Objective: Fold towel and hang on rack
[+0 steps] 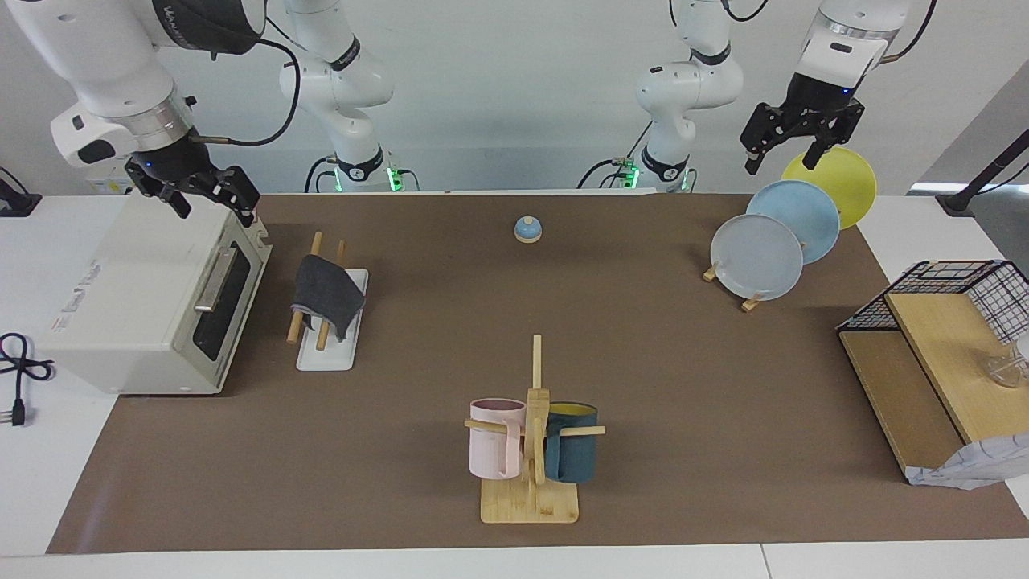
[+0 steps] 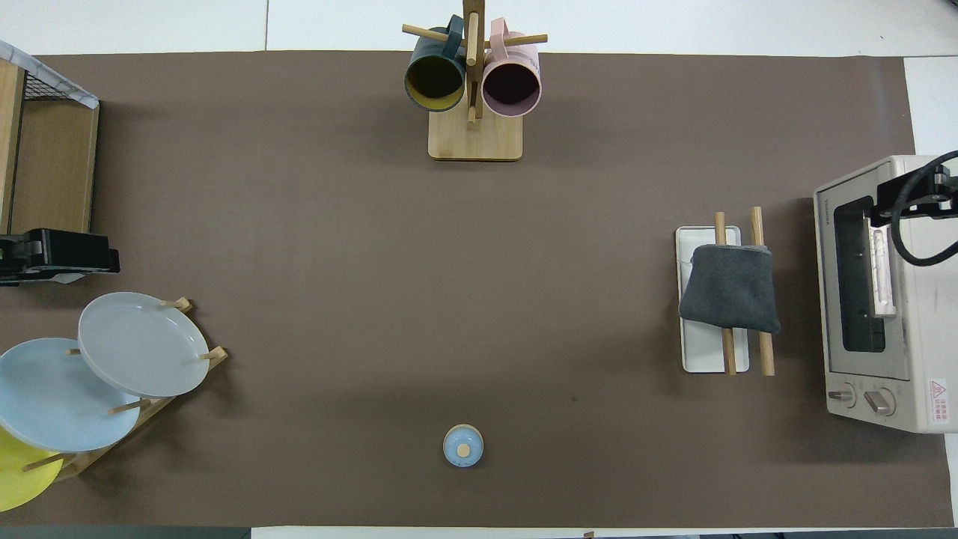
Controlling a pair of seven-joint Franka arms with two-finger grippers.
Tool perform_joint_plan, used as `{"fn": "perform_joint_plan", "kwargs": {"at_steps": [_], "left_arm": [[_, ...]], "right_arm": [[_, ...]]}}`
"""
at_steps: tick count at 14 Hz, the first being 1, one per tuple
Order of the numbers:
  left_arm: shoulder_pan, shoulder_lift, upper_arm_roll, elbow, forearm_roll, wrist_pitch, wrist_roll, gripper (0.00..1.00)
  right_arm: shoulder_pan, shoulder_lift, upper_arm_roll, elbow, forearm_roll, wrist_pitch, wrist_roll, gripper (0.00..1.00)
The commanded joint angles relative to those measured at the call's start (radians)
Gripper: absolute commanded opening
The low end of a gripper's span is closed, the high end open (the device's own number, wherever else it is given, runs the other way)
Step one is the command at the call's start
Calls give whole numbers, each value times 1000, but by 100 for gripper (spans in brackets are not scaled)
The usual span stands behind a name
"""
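Observation:
The towel [image 1: 325, 293] is folded, dark grey face out, and hangs over the two wooden rods of the rack [image 1: 340, 354], which stands in front of the toaster oven. It also shows in the overhead view [image 2: 730, 288], draped on the rack [image 2: 703, 359]. My right gripper [image 1: 217, 211] is open and empty in the air over the toaster oven's top edge, and shows in the overhead view [image 2: 909, 196]. My left gripper [image 1: 780, 165] is open and empty, raised over the plates at the left arm's end, and shows in the overhead view [image 2: 75, 256].
A toaster oven [image 1: 137, 297] stands at the right arm's end. A mug tree [image 1: 530, 503] with two mugs is farthest from the robots. A bell [image 1: 527, 229] sits near the robots. Three plates [image 1: 756, 257] lean in a rack beside a wooden shelf [image 1: 924, 362].

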Motion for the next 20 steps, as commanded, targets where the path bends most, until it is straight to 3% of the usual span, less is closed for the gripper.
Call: {"fn": "perform_joint_plan", "kwargs": {"at_steps": [1, 20], "left_arm": [[-5, -20, 9, -13, -6, -7, 7, 100], [-5, -20, 9, -13, -6, -7, 7, 100]], "right_arm": [[-9, -2, 6, -6, 20, 3, -25, 100], [-6, -11, 9, -14, 25, 5, -26, 100]]}}
